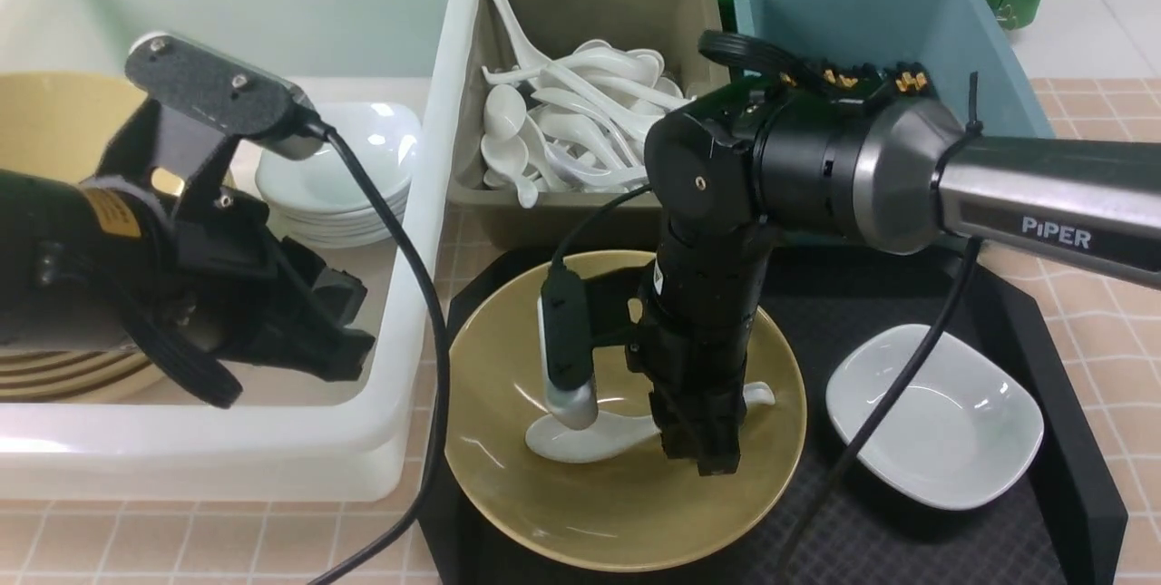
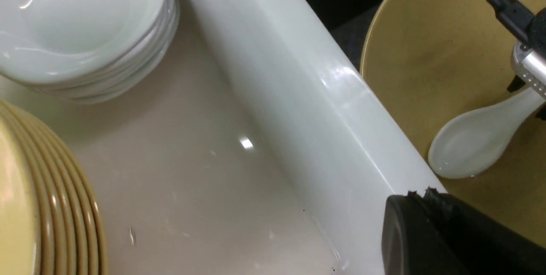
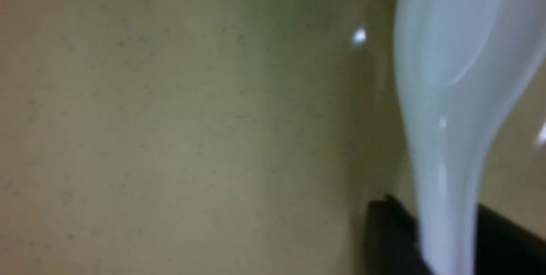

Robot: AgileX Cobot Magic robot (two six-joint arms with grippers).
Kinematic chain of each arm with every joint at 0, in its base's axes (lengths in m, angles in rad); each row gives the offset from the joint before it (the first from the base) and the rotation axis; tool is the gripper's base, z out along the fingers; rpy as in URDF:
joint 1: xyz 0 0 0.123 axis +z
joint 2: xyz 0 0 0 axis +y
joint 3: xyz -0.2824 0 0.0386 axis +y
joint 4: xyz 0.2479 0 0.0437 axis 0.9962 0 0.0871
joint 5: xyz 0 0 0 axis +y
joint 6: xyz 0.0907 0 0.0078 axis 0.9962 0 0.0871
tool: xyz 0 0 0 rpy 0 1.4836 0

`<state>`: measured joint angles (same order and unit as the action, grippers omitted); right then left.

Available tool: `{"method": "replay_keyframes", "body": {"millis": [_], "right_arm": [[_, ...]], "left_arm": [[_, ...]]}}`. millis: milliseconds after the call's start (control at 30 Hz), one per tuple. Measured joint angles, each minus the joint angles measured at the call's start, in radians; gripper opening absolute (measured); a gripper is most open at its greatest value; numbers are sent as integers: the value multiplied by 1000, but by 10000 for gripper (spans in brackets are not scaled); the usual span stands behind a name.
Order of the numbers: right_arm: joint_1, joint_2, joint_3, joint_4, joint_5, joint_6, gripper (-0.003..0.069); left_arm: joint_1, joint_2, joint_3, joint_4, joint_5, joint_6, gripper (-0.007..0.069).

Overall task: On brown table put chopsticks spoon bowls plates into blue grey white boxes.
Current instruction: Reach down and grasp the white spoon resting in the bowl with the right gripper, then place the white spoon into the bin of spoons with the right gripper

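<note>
A white spoon (image 1: 590,440) lies in a tan bowl (image 1: 617,512) on the black tray. My right gripper (image 1: 703,458) reaches down into this bowl. In the right wrist view its fingers (image 3: 388,232) close on the spoon's handle (image 3: 448,138) over the bowl's inside (image 3: 170,117). My left gripper (image 1: 349,354) is shut and empty over the white tub (image 1: 227,458), above its wall (image 2: 307,96). A white plate (image 1: 943,422) sits on the tray. Black chopsticks are in view in the blue box.
The tub holds stacked white plates (image 1: 345,177) and stacked tan bowls (image 1: 73,376). The grey box (image 1: 590,4) holds several spoons (image 1: 580,113). The blue box (image 1: 889,32) stands at the back right. The black tray (image 1: 1070,440) has raised walls on the checked table (image 1: 1107,322).
</note>
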<state>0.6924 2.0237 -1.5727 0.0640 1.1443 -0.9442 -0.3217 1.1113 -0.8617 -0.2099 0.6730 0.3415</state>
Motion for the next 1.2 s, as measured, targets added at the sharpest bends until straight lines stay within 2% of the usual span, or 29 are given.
{"method": "replay_keyframes", "body": {"millis": [67,200,333,367,533,667,733,800,867,900,933,1000,1067,1133,1167,1200], "right_arm": [[0,0,-30,-21,9,13,162],[-15,0,-178,-73,7,82,165],[-78,0,-312,-78,-105,191,165],[-78,0,-316,-78,-114,198,165],[-171,9,-359,-81,-483,505,165],[-198,33,-359,-81,-667,620,169],[-204,60,-359,-81,-746,652,210],[-204,79,-359,-81,-787,659,296],[-203,92,-359,-81,-782,674,415],[-203,92,-359,-81,-779,676,437],[-203,92,-362,-81,-733,690,506],[-203,78,-381,-81,-632,707,580],[-203,63,-400,-81,-557,709,605],[-203,15,-454,-81,-362,702,620],[-203,15,-454,-81,-362,702,620],[-203,-28,-491,-81,-212,676,609]], "left_arm": [[21,1,0,3,-8,-12,1],[183,58,-62,6,5,-62,1],[283,129,-187,-54,50,-18,1],[283,132,-187,-60,50,-14,1],[294,221,-322,-277,71,119,1],[294,276,-365,-379,81,182,1],[294,319,-392,-403,104,200,1],[294,358,-418,-408,132,210,5],[294,405,-454,-408,175,212,9],[294,405,-458,-408,179,212,10],[292,431,-487,-408,213,212,19],[275,465,-537,-398,262,212,63],[254,482,-561,-387,284,212,90],[181,516,-625,-348,314,200,191],[166,521,-629,-344,316,195,200],[114,543,-658,-310,322,174,267]]}}
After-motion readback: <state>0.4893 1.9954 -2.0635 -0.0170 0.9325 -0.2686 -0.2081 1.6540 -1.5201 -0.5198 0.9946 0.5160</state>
